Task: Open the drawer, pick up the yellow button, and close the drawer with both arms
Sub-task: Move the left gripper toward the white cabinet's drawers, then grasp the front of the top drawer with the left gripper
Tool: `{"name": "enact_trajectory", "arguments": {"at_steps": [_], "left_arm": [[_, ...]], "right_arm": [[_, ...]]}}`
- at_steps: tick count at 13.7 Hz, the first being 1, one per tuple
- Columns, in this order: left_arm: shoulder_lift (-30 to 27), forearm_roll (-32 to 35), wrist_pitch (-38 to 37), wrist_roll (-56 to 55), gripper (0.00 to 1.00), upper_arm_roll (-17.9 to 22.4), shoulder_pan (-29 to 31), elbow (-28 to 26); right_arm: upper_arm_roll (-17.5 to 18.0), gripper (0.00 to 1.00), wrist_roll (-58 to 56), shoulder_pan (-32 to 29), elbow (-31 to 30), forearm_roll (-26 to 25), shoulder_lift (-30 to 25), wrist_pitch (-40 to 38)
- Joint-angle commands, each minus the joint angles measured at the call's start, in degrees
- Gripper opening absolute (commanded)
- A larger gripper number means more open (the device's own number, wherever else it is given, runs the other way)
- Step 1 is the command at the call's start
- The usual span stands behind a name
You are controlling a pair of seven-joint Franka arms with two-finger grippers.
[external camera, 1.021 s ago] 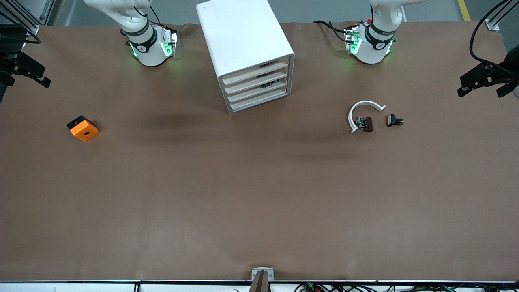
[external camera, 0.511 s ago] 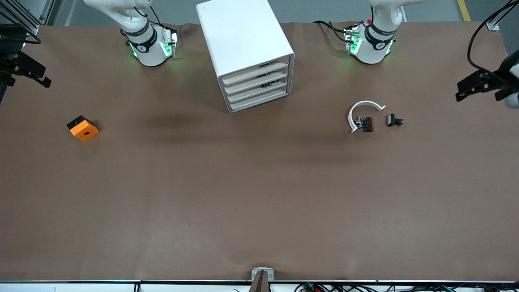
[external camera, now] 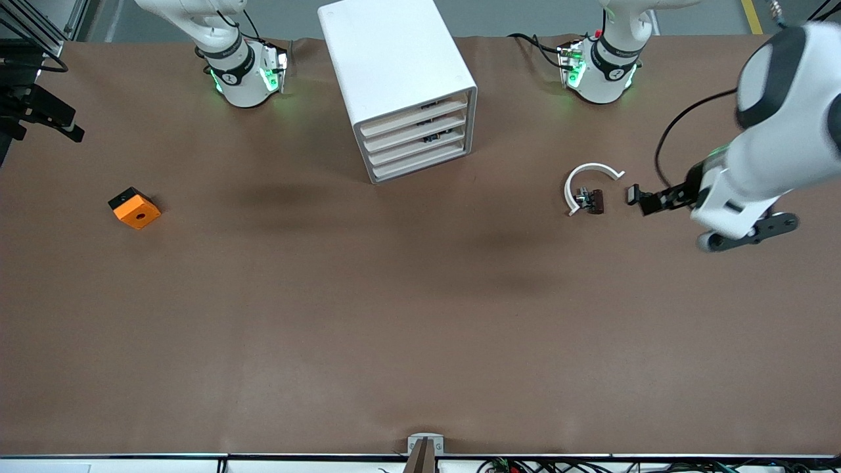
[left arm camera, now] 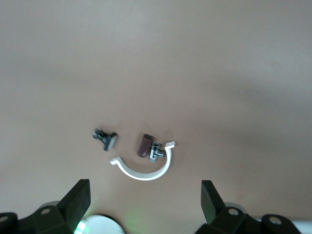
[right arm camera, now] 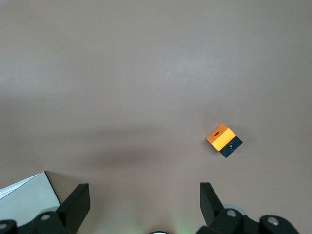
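Observation:
The white cabinet (external camera: pixel 394 66) stands between the two arm bases, and a corner of it shows in the right wrist view (right arm camera: pixel 24 195). Its uppermost drawer (external camera: pixel 414 113) is shut. The button is hidden. My left gripper (external camera: pixel 650 203) is open and empty. It hangs over the table beside a small black part (external camera: pixel 636 194) near the white arc (external camera: pixel 588 180). In the left wrist view (left arm camera: pixel 145 204) the arc (left arm camera: pixel 146 170) lies between its fingers. My right gripper (external camera: pixel 46 125) is open and empty over the right arm's end of the table; it also shows in the right wrist view (right arm camera: pixel 144 204).
An orange square block with a hole (external camera: pixel 135 209) lies toward the right arm's end, and shows in the right wrist view (right arm camera: pixel 223 140). A brown-and-metal part (external camera: pixel 594 200) sits inside the arc. The three lower drawers (external camera: pixel 420 148) are shut.
My left arm has swung in from the table's end and its gripper now hangs by the small black part. My right gripper has hardly moved.

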Motion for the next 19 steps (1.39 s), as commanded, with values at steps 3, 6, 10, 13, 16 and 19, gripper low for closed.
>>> {"name": "enact_trajectory", "arguments": {"at_steps": [3,6,10,13,16,19], "left_arm": [[4.01,-0.49,0.0,-23.99,1.0,-0.39,-2.44,1.3],[8.13,-4.97,-0.08,-38.73,1.0,-0.39,-6.74,1.38],[13.85,-15.76,-0.08,-53.35,1.0,-0.39,-9.83,1.73],[16.66,-20.0,-0.08,-60.03,1.0,-0.39,-14.29,1.73],[19.3,-21.23,0.0,-68.48,1.0,-0.39,-20.1,1.82],[21.67,-27.62,0.0,-70.52,1.0,-0.39,-21.7,1.65]], "right_arm": [[0.5,1.0,0.44,-0.92,-1.65,0.88,-1.6,0.87],[0.5,1.0,0.35,-0.83,-1.65,0.88,-1.6,0.87],[0.5,1.0,0.35,-0.92,-1.65,0.88,-1.6,0.87],[0.5,1.0,0.35,-0.92,-1.65,0.88,-1.6,0.87],[0.5,1.0,0.35,-0.83,-1.65,0.88,-1.6,1.04],[0.67,1.0,0.35,-0.83,-1.65,0.88,-1.6,1.22]]}}
